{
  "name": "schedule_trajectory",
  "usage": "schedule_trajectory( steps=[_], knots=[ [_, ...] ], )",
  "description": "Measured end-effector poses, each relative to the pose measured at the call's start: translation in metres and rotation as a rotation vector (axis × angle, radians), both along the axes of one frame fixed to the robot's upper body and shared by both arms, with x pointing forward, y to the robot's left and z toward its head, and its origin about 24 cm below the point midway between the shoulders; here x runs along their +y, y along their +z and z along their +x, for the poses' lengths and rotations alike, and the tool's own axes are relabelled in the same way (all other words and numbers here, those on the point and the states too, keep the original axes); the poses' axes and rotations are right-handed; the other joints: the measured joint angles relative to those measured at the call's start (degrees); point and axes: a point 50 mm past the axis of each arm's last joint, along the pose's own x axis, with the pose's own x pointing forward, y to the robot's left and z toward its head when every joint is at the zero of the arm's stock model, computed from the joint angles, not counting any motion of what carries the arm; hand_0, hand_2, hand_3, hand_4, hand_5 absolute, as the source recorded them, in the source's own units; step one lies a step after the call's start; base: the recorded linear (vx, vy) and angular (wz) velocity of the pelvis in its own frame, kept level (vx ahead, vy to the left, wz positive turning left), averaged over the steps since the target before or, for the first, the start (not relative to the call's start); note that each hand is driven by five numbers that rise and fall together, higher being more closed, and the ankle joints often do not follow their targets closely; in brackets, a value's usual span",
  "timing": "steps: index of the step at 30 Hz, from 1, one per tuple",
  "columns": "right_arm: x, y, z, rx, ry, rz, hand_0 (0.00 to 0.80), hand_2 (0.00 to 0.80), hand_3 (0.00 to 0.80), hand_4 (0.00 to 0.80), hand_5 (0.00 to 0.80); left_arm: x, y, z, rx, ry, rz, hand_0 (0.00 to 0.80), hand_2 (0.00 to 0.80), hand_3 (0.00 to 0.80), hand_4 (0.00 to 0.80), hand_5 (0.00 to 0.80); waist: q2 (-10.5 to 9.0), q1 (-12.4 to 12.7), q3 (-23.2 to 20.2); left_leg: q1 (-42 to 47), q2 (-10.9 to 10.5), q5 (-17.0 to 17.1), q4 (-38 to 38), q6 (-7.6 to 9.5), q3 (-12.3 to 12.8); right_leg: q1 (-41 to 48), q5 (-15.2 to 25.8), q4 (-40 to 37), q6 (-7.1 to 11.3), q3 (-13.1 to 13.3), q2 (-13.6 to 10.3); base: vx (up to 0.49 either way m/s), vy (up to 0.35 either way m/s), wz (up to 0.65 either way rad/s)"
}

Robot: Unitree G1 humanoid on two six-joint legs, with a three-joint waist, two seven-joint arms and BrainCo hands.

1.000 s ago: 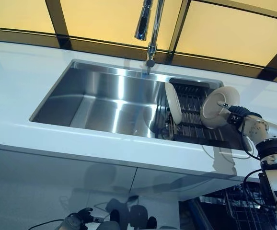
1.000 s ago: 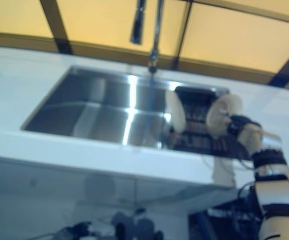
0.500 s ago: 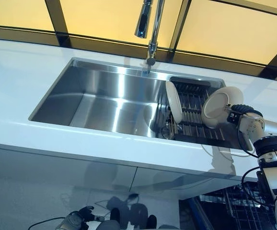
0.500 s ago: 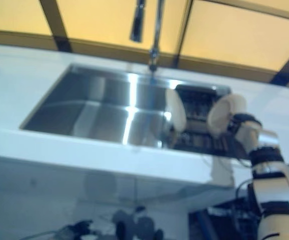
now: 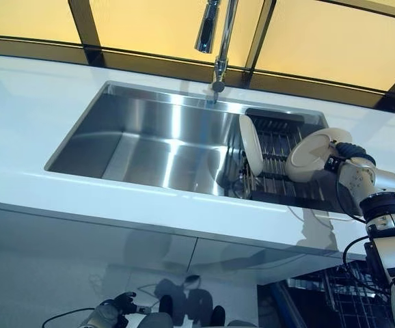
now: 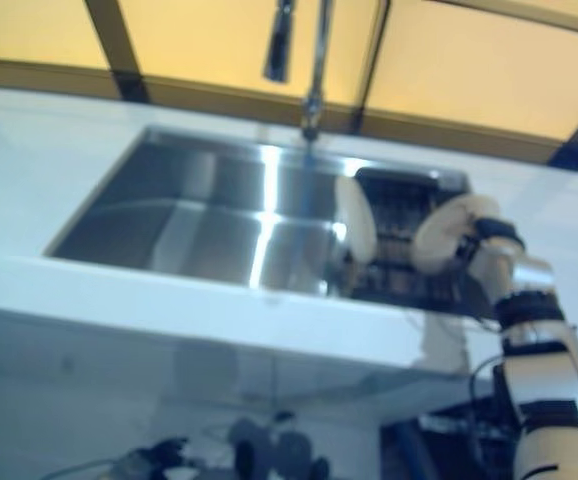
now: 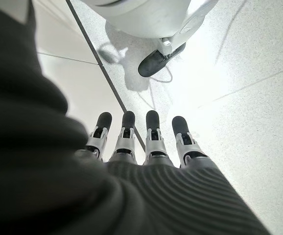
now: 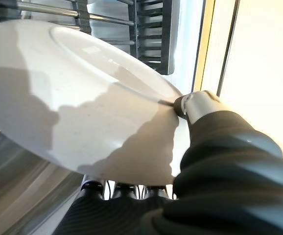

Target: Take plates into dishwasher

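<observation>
A white plate (image 5: 311, 155) is held in my right hand (image 5: 346, 158) over the right end of the dark dish rack (image 5: 279, 171) in the sink. In the right wrist view the thumb (image 8: 199, 105) lies on the plate's (image 8: 73, 93) rim and the fingers (image 8: 116, 189) curl under it. A second white plate (image 5: 251, 145) stands upright in the rack's left end. My left hand (image 5: 110, 313) hangs low below the counter; in its wrist view the fingers (image 7: 151, 139) are straight and hold nothing.
The steel sink (image 5: 150, 140) is set in a white counter (image 5: 26, 116), with a tap (image 5: 218, 41) at its back edge. A wire dishwasher rack (image 5: 341, 304) shows below the counter at the lower right.
My right hand has turned the held plate so its face points more upward and has lifted slightly. The whole view has shifted a little. The upright plate has not moved.
</observation>
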Motion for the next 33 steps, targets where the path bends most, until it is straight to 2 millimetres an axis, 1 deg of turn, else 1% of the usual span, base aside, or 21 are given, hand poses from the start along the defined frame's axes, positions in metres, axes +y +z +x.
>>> schedule_trajectory(
  steps=[2, 5, 7, 10, 15, 17, 19, 21, 22, 23, 25, 26, 27, 28, 29, 30, 31, 32, 33],
  knots=[
    [0.003, 0.005, 0.002, -0.035, 0.01, -0.007, 0.8, 0.8, 0.8, 0.8, 0.8, 0.0, 0.0, 0.0, 0.001, 0.0, 0.0, 0.0, 0.0, 0.0, 0.0, 0.0, 0.01, 0.0, 0.0, 0.0, 0.0, 0.0, 0.0, 0.01, 0.0, 0.0, 0.0, 0.0, 0.0, 0.0, 0.0, 0.0, 0.0, 0.0],
    [0.011, 0.019, 0.006, -0.128, 0.045, -0.026, 0.8, 0.8, 0.8, 0.8, 0.8, 0.0, 0.0, 0.0, 0.0, 0.0, -0.001, 0.0, 0.0, 0.0, 0.0, 0.0, 0.01, -0.2, 0.0, 0.0, 0.0, 0.0, 0.0, -0.07, 0.0, 0.0, 0.0, 0.0, 0.0, 0.0, 0.0, -0.005, 0.021, 0.0],
    [0.016, 0.03, 0.008, -0.201, 0.067, -0.052, 0.8, 0.8, 0.8, 0.8, 0.8, -0.001, 0.0, -0.001, 0.0, 0.0, -0.002, 0.0, 0.0, 0.0, 0.0, 0.0, 0.01, -0.1, 0.0, 0.0, 0.0, 0.0, 0.0, -0.06, 0.0, 0.0, 0.0, 0.0, 0.0, 0.0, 0.0, -0.008, 0.045, 0.0],
    [0.028, 0.054, 0.009, -0.329, 0.114, -0.139, 0.8, 0.8, 0.8, 0.8, 0.8, -0.001, -0.001, -0.001, 0.0, 0.001, -0.003, 0.0, 0.0, 0.0, 0.0, 0.0, 0.0, -0.3, 0.0, 0.0, 0.0, -0.1, 0.0, -0.05, 0.0, 0.0, 0.0, 0.0, 0.0, 0.0, 0.0, -0.008, 0.059, -0.01],
    [0.05, 0.086, 0.003, -0.505, 0.197, -0.287, 0.8, 0.8, 0.8, 0.8, 0.8, 0.0, -0.001, -0.003, -0.002, 0.002, -0.003, 0.0, 0.0, 0.0, 0.0, 0.0, -0.31, -1.3, 0.1, 0.3, -0.1, -0.1, 0.0, 0.06, 0.2, -0.1, 0.0, 0.3, 0.04, 0.2, -0.1, -0.017, 0.099, -0.02],
    [0.057, 0.094, -0.002, -0.558, 0.227, -0.332, 0.8, 0.8, 0.8, 0.8, 0.8, 0.0, -0.001, -0.003, -0.008, -0.001, -0.007, 0.0, 0.0, 0.0, 0.0, 0.0, -0.53, -1.5, 0.2, 0.4, -0.1, -0.3, 0.0, 0.25, 1.1, -0.6, 0.0, 0.8, 0.09, 1.1, -0.1, -0.033, 0.126, -0.18],
    [0.06, 0.097, -0.011, -0.603, 0.247, -0.368, 0.8, 0.8, 0.8, 0.8, 0.8, -0.001, -0.001, -0.002, -0.012, -0.004, -0.011, 0.0, 0.0, 0.0, 0.0, 0.0, -0.83, -1.8, 0.3, 0.4, 0.0, -0.3, -0.1, 0.38, 1.8, -1.4, 0.1, 1.6, 0.19, 1.9, -0.1, -0.027, 0.136, -0.22],
    [0.056, 0.095, -0.019, -0.621, 0.24, -0.375, 0.8, 0.8, 0.8, 0.8, 0.8, -0.001, -0.001, -0.004, -0.01, -0.005, -0.011, 0.0, 0.0, 0.0, 0.0, 0.0, -1.16, -2.1, 0.4, 0.4, 0.3, -0.2, -0.1, 0.51, 2.6, -2.5, 0.1, 3.1, 0.36, 2.7, -0.1, -0.014, 0.131, -0.23],
    [0.055, 0.093, -0.022, -0.624, 0.24, -0.381, 0.8, 0.8, 0.8, 0.8, 0.8, 0.0, -0.001, -0.005, -0.011, 0.001, -0.011, 0.0, 0.0, 0.0, 0.0, 0.0, -1.28, -2.7, 0.4, 0.4, 0.4, -0.2, -0.1, 0.58, 3.0, -3.2, 0.2, 3.9, 0.48, 2.9, 0.0, -0.009, 0.116, -0.23],
    [0.052, 0.09, -0.027, -0.631, 0.236, -0.378, 0.8, 0.8, 0.8, 0.8, 0.8, 0.001, -0.001, -0.006, -0.008, -0.001, -0.008, 0.0, 0.0, 0.0, 0.0, 0.0, -1.31, -3.3, 0.4, 0.4, 0.6, -0.1, -0.1, 0.71, 3.4, -3.7, 0.4, 4.5, 0.91, 3.2, 0.1, -0.009, 0.09, -0.29],
    [0.046, 0.087, -0.035, -0.644, 0.223, -0.376, 0.8, 0.8, 0.8, 0.8, 0.8, 0.001, -0.001, -0.007, -0.007, -0.005, -0.004, 0.0, 0.0, 0.0, 0.0, 0.0, -1.32, -3.8, 0.4, 0.4, 1.0, -0.1, -0.2, 0.78, 5.2, -5.1, 1.4, 4.9, 2.43, 4.2, 0.3, -0.024, 0.071, -0.43],
    [0.045, 0.087, -0.038, -0.652, 0.224, -0.378, 0.8, 0.8, 0.8, 0.8, 0.8, 0.002, -0.002, -0.009, 0.0, -0.006, 0.0, 0.0, 0.0, 0.0, 0.0, 0.0, -1.19, -4.7, 0.6, 0.4, 1.4, 0.0, -0.2, 0.92, 6.1, -5.8, 1.7, 5.4, 3.29, 4.1, 0.3, -0.063, 0.06, -0.53],
    [0.044, 0.087, -0.042, -0.662, 0.224, -0.381, 0.8, 0.8, 0.8, 0.8, 0.8, 0.002, -0.002, -0.01, 0.006, -0.02, 0.009, 0.0, 0.0, 0.0, 0.0, 0.0, -1.1, -4.6, 0.7, 0.5, 1.8, 0.1, -0.2, 1.03, 7.6, -6.6, 1.6, 6.2, 4.31, 3.3, 0.1, -0.093, 0.051, -0.54],
    [0.043, 0.087, -0.044, -0.669, 0.225, -0.383, 0.8, 0.8, 0.8, 0.8, 0.8, 0.002, -0.002, -0.009, 0.006, -0.032, 0.016, 0.0, 0.0, 0.0, 0.0, 0.0, -1.05, -4.7, 0.7, 0.6, 2.1, 0.1, -0.2, 1.08, 8.9, -7.6, 1.5, 6.7, 5.27, 1.8, -0.6, -0.136, 0.043, -0.66],
    [0.043, 0.09, -0.045, -0.679, 0.231, -0.389, 0.8, 0.8, 0.8, 0.8, 0.8, 0.002, -0.001, -0.008, 0.006, -0.034, 0.017, 0.0, 0.0, 0.0, 0.0, 0.0, -0.68, -4.7, 0.9, 0.6, 3.0, 0.2, -0.2, 1.21, 10.5, -8.5, 0.9, 8.3, 5.49, -0.3, -1.9, -0.163, 0.023, -0.69],
    [0.044, 0.093, -0.047, -0.692, 0.24, -0.401, 0.8, 0.8, 0.8, 0.8, 0.8, 0.002, -0.002, -0.008, 0.006, -0.033, 0.017, 0.0, 0.0, 0.0, 0.0, 0.0, -0.03, -4.4, 1.1, 0.5, 4.3, 0.2, -0.1, 1.2, 12.2, -9.6, 1.0, 10.4, 5.56, -2.3, -3.1, -0.172, 0.005, -0.72],
    [0.045, 0.096, -0.049, -0.708, 0.25, -0.412, 0.8, 0.8, 0.8, 0.8, 0.8, 0.002, -0.001, -0.008, 0.007, -0.029, 0.021, 0.0, 0.0, 0.0, 0.0, 0.0, 0.81, -4.5, 1.5, 0.4, 6.4, 0.3, 0.0, 1.09, 13.9, -10.7, 1.0, 13.6, 5.55, -3.7, -4.1, -0.167, -0.002, -0.64],
    [0.045, 0.097, -0.051, -0.718, 0.258, -0.419, 0.8, 0.8, 0.8, 0.8, 0.8, 0.004, -0.001, -0.008, 0.011, -0.027, 0.026, 0.0, 0.0, 0.0, 0.0, 0.0, 1.36, -4.4, 1.6, 0.4, 8.3, 0.3, 0.1, 0.91, 14.8, -11.1, 1.0, 16.3, 5.57, -4.2, -4.7, -0.192, -0.038, -0.57],
    [0.045, 0.097, -0.054, -0.727, 0.265, -0.421, 0.8, 0.8, 0.8, 0.8, 0.8, 0.008, -0.001, -0.01, 0.021, -0.022, 0.04, 0.0, 0.0, 0.0, 0.0, 0.0, 1.03, -4.3, 1.4, 0.3, 8.7, 0.2, 0.4, 0.63, 14.9, -10.9, 2.5, 18.0, 4.97, -4.7, -5.5, -0.202, -0.063, -0.58]
  ],
)
